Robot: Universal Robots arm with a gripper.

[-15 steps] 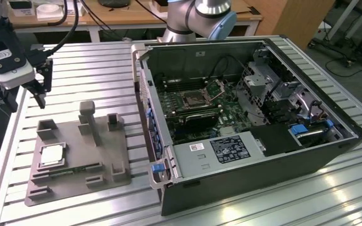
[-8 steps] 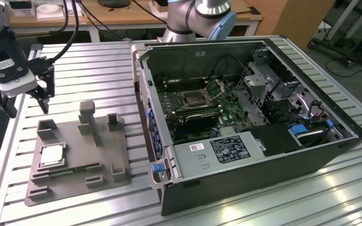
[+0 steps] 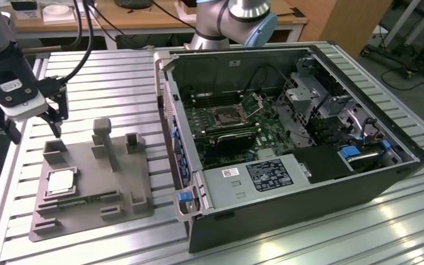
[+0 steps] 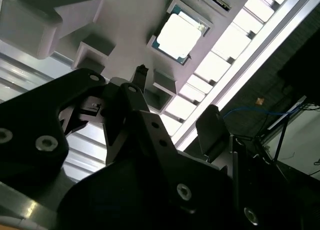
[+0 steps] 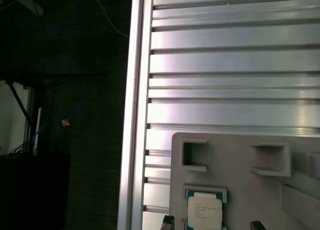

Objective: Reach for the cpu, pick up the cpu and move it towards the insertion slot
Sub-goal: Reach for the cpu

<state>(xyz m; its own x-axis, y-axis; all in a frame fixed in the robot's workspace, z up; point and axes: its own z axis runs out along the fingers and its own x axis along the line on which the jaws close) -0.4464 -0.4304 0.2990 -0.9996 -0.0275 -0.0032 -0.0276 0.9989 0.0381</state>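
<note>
Okay, starting at the exterior view's left edge of the table [image 3: 109, 72]: the gripper [image 3: 33, 132] hangs above the far left corner of the fixture [image 3: 123, 187], fingers pointing down. The jaws are spread wide with nothing between them, and it touches nothing.

Nearer the camera, the cpu [image 3: 61, 181] lies flat in a square recess by the fixture's left edge, silvery top up and clear of the gripper. In the second wrist view the cpu [image 4: 179, 36] glares bright in its recess beyond the dark fingers [image 4: 141, 77]. In the first wrist view the cpu [image 5: 204, 212] shows between the two fingertips [image 5: 168, 221], which stand wide of it on either side. How high they are above it I can't tell.

Toward the fixture's near edge, just beside the cpu, a thin green memory strip [image 3: 86, 200] lies in its groove. A tall post [image 3: 103, 138] rises near the fixture's far edge.

Moving right, the open case [image 3: 300, 187] takes the table's right half, close beside the fixture's right edge. Inside it the green motherboard [image 3: 271, 118] lies flat. The slot [image 3: 227, 116] sits toward the board's left side, with a metal frame, a dark centre, and a metal plate standing open at its right. Cpu and slot are well apart, with the case wall between them.
</note>
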